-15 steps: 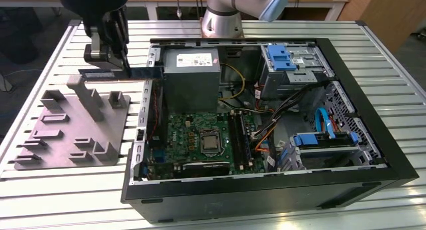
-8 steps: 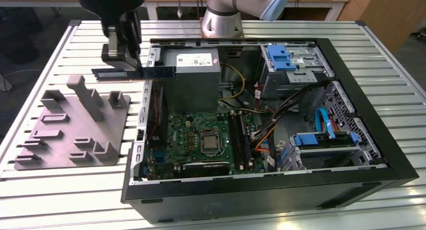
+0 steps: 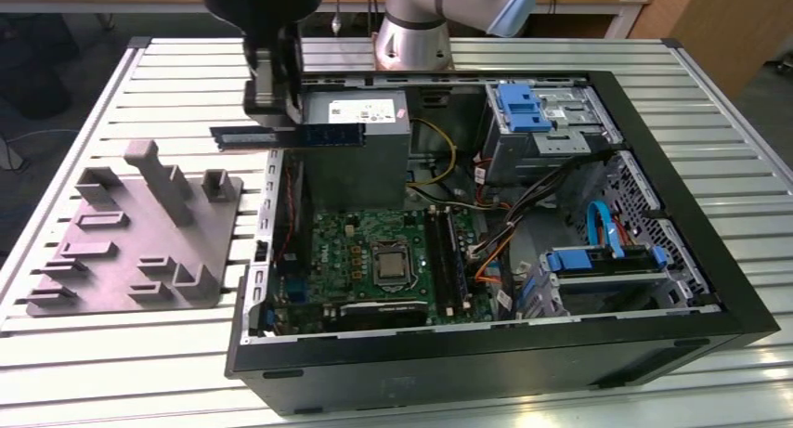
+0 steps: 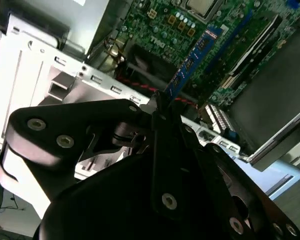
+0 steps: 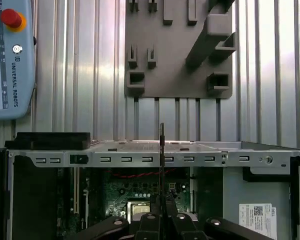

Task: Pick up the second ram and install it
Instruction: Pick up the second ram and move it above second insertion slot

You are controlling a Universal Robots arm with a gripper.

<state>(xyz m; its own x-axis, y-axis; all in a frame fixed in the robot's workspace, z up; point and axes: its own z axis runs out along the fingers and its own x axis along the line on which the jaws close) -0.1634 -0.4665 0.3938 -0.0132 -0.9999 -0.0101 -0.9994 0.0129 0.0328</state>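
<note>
My fingers (image 4: pixel 166 131) are matt black, set with bright metal screw heads. The second ram (image 3: pixel 288 135) is a smooth dark-blue board carrying dull black chips. The counter (image 3: pixel 87 372) is pale ribbed metal with a soft sheen. The fixture (image 3: pixel 124 252) is matt grey plastic. The computer case (image 3: pixel 496 363) is matt black outside and bare sheet metal inside, with shiny blue plastic clips (image 3: pixel 518 101).

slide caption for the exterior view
Gripper holds the second ram over the edge of the open computer case, grey fixture alongside.
</note>
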